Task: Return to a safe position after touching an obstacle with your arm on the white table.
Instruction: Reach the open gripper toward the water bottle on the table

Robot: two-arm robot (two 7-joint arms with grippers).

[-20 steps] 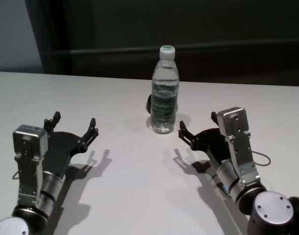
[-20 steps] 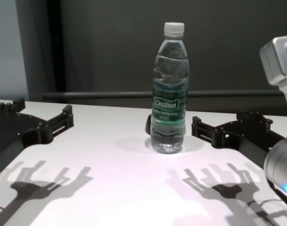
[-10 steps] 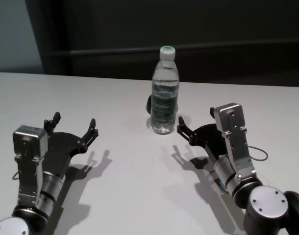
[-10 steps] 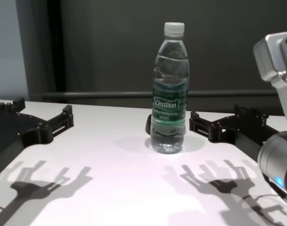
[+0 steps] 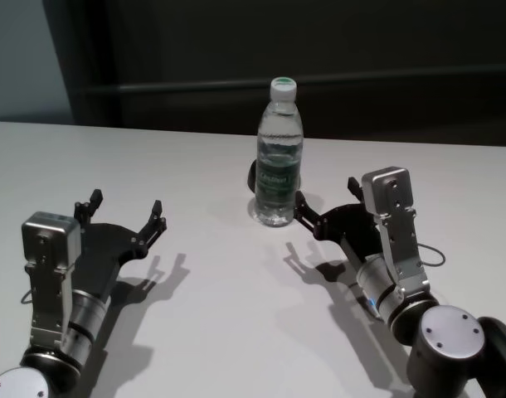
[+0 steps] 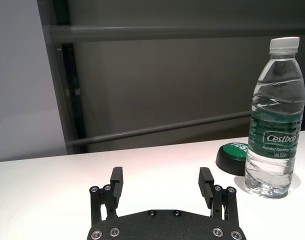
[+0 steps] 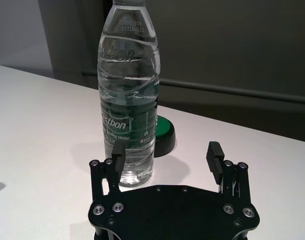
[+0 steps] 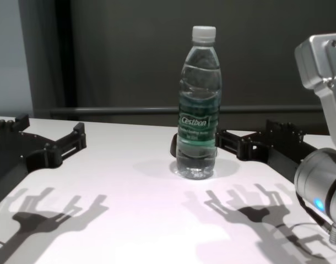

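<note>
The clear water bottle with a white cap and a green "Cestbon" label stands upright at the middle back of the white table. My right gripper is open and empty, low over the table just right of the bottle. Its inner fingertip is against or nearly against the bottle's lower side; I cannot tell if they touch. My left gripper is open and empty, resting low at the left, well apart from the bottle. The bottle also shows in the chest view and the left wrist view.
A low round dark stub with a green top sits right behind the bottle, also in the left wrist view. A dark grey wall with a horizontal rail runs behind the table's far edge.
My right gripper has moved left and forward, from a gap beside the bottle to right up against its lower side. The bottle and the left arm have not moved.
</note>
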